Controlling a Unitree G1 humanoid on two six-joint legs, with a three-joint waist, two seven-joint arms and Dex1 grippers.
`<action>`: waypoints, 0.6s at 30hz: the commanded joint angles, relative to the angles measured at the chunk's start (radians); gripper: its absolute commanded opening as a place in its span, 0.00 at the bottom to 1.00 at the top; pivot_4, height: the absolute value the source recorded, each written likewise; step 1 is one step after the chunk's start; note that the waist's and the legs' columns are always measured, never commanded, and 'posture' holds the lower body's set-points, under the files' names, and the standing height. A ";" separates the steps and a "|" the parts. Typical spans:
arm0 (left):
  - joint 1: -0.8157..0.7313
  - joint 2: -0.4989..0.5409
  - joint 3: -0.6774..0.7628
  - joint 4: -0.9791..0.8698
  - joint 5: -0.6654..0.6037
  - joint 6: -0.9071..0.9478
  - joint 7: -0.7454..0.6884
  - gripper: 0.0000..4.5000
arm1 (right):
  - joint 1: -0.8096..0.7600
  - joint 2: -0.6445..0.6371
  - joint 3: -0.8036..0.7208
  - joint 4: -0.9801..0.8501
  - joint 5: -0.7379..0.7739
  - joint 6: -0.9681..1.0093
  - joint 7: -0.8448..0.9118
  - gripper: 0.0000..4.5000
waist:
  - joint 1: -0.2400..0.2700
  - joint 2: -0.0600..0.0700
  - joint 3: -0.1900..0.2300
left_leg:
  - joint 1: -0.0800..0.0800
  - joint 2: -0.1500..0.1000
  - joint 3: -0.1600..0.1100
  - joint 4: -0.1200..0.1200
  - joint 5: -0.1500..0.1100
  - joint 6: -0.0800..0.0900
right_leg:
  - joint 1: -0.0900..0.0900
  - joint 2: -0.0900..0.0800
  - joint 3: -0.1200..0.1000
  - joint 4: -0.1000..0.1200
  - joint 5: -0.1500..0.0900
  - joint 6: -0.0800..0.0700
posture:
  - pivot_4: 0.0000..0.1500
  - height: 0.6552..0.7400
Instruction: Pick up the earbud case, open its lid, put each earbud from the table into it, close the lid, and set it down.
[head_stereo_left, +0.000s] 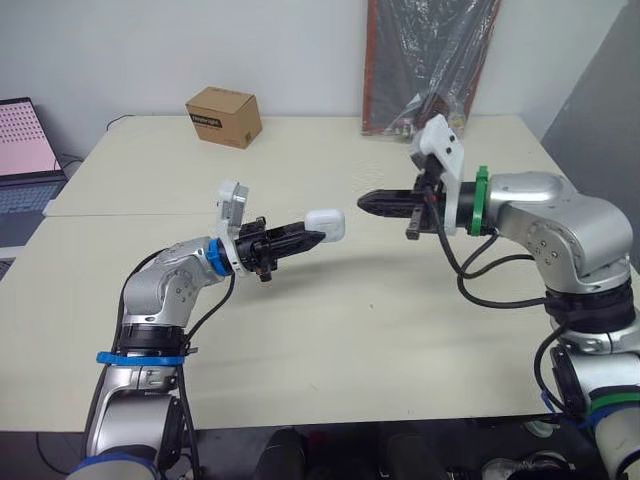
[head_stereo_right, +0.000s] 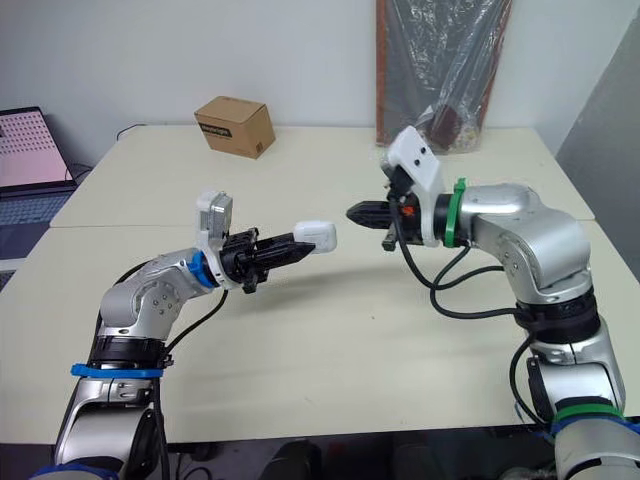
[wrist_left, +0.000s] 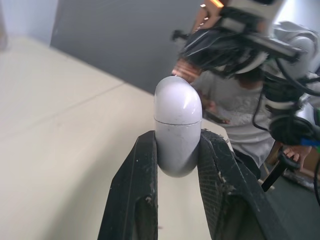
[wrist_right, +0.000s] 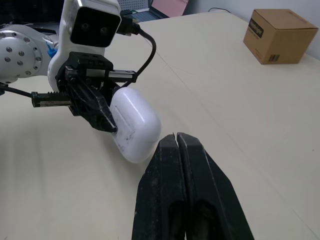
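Item 1. Case (head_stereo_left: 325, 222): white, rounded, lid (wrist_left: 177, 102) shut, with the seam showing as a thin closed line. It is held in the air above the middle of the tabletop (head_stereo_left: 330, 340) and touches no surface. Its long axis runs 9 to 3 o'clock, carrying on the line of the fingers that grip it. The lid side points up.

Item 2. Left hand (head_stereo_left: 312, 237): reaches in from 8 o'clock. It is narrowed onto the lower half of the case, with one black finger (wrist_left: 135, 190) pressed against each flank. The lid half stands free above the fingertips.

Item 3. Right hand (head_stereo_left: 364, 203): reaches in from 3 o'clock at about the same height. Its fingers (wrist_right: 165, 190) are pressed together tip to tip and hold nothing. The tips aim at 9 o'clock toward the free end, near the case but apart from it.

Item 4. Box (head_stereo_left: 224, 116): brown cardboard, on the tabletop at 11 o'clock, well apart from both hands.

Item 5. Laptop (head_stereo_left: 22, 150): open, with a pink screen, beyond the tabletop's edge at 10 o'clock.

Item 6. Bag (head_stereo_left: 430, 60): clear plastic over a dark panel, against the wall at 1 o'clock.

Item 7. Person (wrist_left: 240, 110): in a white top, seen in the left wrist view behind the right arm.
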 joint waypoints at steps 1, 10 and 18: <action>-0.069 0.000 0.052 0.022 -0.085 0.121 0.021 0.16 | 0.016 -0.002 -0.060 -0.028 0.053 0.029 -0.016 0.01 | 0.000 0.000 0.000 | 0.000 0.000 0.000 0.000 0.000 0.000 | 0.000 0.000 0.000 0.000 0.000 0.000 | 1.00 1.00; -0.116 0.008 0.108 0.081 -0.195 0.389 0.095 0.16 | 0.036 -0.057 -0.057 -0.024 0.091 0.082 0.017 0.01 | -0.001 0.000 0.000 | 0.000 0.000 0.000 0.000 0.000 0.000 | 0.000 0.000 0.000 0.000 0.001 -0.001 | 1.00 1.00; -0.143 -0.017 0.044 0.150 -0.085 0.436 0.269 0.16 | 0.090 -0.166 -0.036 -0.091 0.066 -0.029 0.105 0.01 | 0.001 0.000 0.000 | 0.000 0.000 0.000 0.000 0.000 0.000 | 0.000 0.000 0.000 0.000 0.000 0.000 | 1.00 1.00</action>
